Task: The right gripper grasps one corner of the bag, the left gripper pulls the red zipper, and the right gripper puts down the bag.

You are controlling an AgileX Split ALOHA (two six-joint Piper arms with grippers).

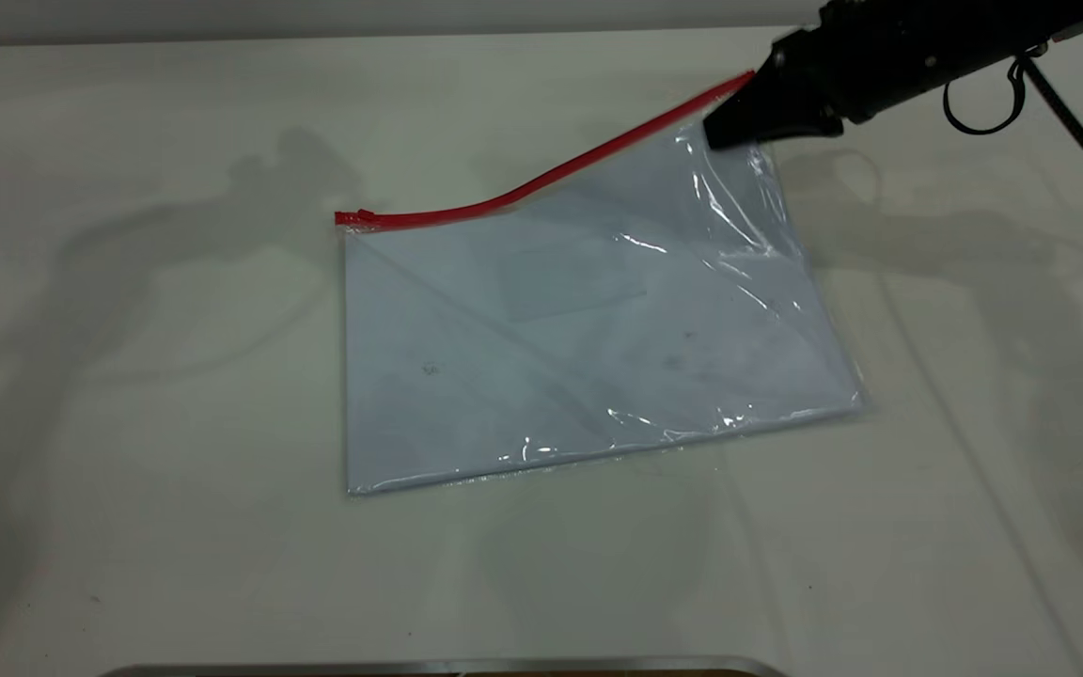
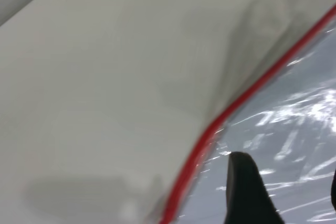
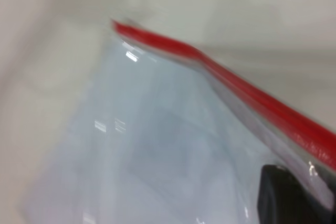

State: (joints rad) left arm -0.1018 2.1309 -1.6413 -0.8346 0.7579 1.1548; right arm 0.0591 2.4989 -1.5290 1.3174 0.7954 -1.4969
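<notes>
Exterior view shows the large flat clear plastic bag [image 1: 588, 348] with pale blue-white sheets inside, lying on the white desk [image 1: 128, 470]. Most of the bag rests flat, but its far right part is lifted off the desk. The black wedge-shaped right gripper [image 1: 725, 127], with a thin black cable behind it, comes in from the upper right, and its fingers are closed on the clear crinkly corner of the bag [image 1: 739, 141], just under the end of the red strip. The thin bright red zipper [image 1: 541, 179] runs along the far long edge; it lies on the desk at its left end and rises toward the right gripper. A small red slider tab [image 1: 365, 217] sits at the left end of the strip.

The right wrist view shows one black finger [image 3: 286, 198] against the clear plastic, beside the red strip.

The left wrist view shows the black pointed left gripper [image 2: 286, 192] above the shiny plastic near the red strip. Its fingers are apart and hold nothing. This arm does not appear in the exterior view.
</notes>
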